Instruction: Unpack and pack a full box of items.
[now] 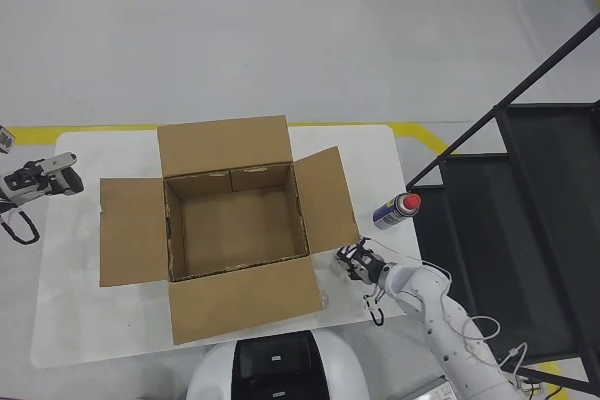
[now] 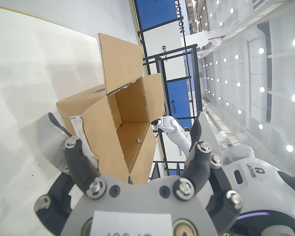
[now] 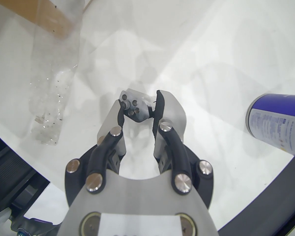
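An open cardboard box (image 1: 235, 228) stands in the middle of the white table (image 1: 80, 310), its four flaps folded out and its inside bare. My right gripper (image 3: 140, 101) is low over the table just off the box's right flap, shut on a small grey metal plate (image 3: 135, 110) with several holes; the top view shows this gripper (image 1: 355, 258) at the flap's corner. My left gripper (image 2: 126, 126) hangs open beyond the table's left edge, facing the box (image 2: 127, 109), with nothing between its fingers (image 2: 201, 126). The top view shows it (image 1: 65, 168) there.
A blue spray can with a red cap (image 1: 396, 211) stands near the table's right edge, also in the right wrist view (image 3: 277, 126). A strip of clear tape (image 3: 54, 82) trails from the box flap. A black metal rack (image 1: 540, 200) stands right of the table.
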Robot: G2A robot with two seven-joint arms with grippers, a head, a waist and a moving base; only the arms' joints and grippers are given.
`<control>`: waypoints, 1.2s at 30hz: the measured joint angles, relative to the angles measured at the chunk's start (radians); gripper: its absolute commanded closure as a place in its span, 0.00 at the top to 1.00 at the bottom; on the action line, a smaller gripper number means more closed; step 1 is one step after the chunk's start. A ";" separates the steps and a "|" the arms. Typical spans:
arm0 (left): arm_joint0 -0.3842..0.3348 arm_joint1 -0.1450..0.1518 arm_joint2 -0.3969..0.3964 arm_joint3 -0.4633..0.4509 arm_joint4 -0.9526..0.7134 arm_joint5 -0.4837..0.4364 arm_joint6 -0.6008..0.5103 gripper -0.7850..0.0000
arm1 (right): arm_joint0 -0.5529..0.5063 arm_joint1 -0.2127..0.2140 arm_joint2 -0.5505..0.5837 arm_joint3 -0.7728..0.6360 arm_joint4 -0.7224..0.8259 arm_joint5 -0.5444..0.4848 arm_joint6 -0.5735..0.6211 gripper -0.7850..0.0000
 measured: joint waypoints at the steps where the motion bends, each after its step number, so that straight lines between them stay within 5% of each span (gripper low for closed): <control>1: 0.000 0.000 0.000 0.000 0.000 0.000 0.000 1.00 | 0.000 0.000 -0.001 0.000 0.000 0.002 -0.001 0.67; 3: 0.000 0.000 0.000 0.000 0.000 0.000 0.000 1.00 | -0.003 0.002 -0.001 -0.005 0.000 0.003 -0.002 1.00; 17: 0.000 0.000 0.000 0.000 0.000 0.000 0.000 1.00 | -0.048 0.020 0.018 -0.077 -0.031 -0.034 -0.015 1.00; 32: 0.000 0.000 0.000 0.000 0.000 0.000 0.000 1.00 | 0.024 0.037 -0.028 -0.043 -0.226 -0.091 -0.007 1.00; 33: 0.000 0.000 0.000 0.000 0.000 0.000 0.000 1.00 | 0.032 0.039 -0.032 -0.036 -0.235 -0.106 -0.007 0.98; 35: 0.000 0.000 0.000 0.000 0.000 0.000 0.000 1.00 | 0.043 0.041 -0.037 -0.029 -0.246 -0.126 -0.006 0.76; 36: 0.000 0.000 0.000 0.000 0.000 0.000 0.000 1.00 | 0.050 0.042 -0.040 -0.024 -0.251 -0.141 -0.006 0.58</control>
